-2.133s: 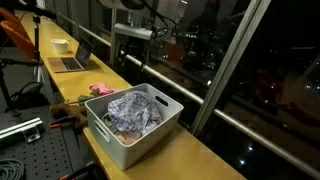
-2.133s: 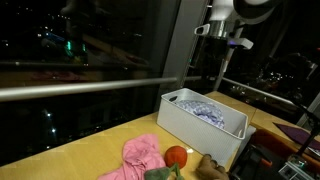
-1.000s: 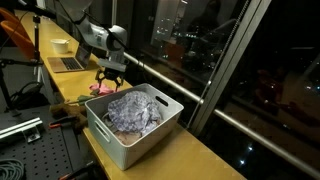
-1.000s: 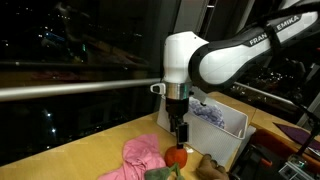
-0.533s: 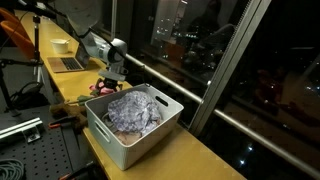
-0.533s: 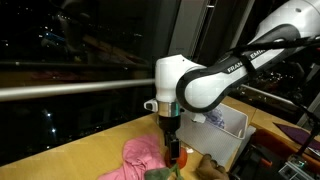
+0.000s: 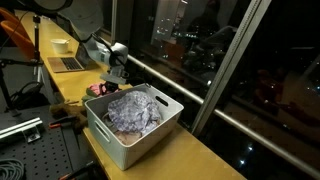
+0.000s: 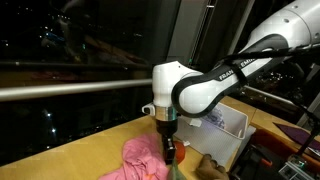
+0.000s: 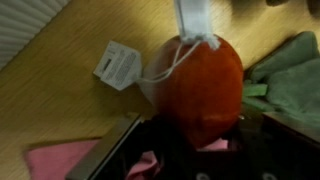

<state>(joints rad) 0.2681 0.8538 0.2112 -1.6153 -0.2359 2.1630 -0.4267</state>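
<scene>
We saw an orange ball with a white tag, a pink cloth and a green cloth. The bin was white, its crumpled fabric pale grey-lilac and mottled, the table yellowish with wood grain.

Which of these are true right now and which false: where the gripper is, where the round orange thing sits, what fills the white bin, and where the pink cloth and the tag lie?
1. The gripper is down low over the round orange toy. True.
2. The round orange toy sits inside the white plastic bin. False: it lies on the wooden table, outside the bin.
3. A crumpled grey cloth fills the bin. True.
4. The pink cloth is folded inside the bin. False: it lies rumpled on the table near the gripper.
5. A white paper tag lies on the table beside the toy, joined to it by a thin white loop. True.
</scene>
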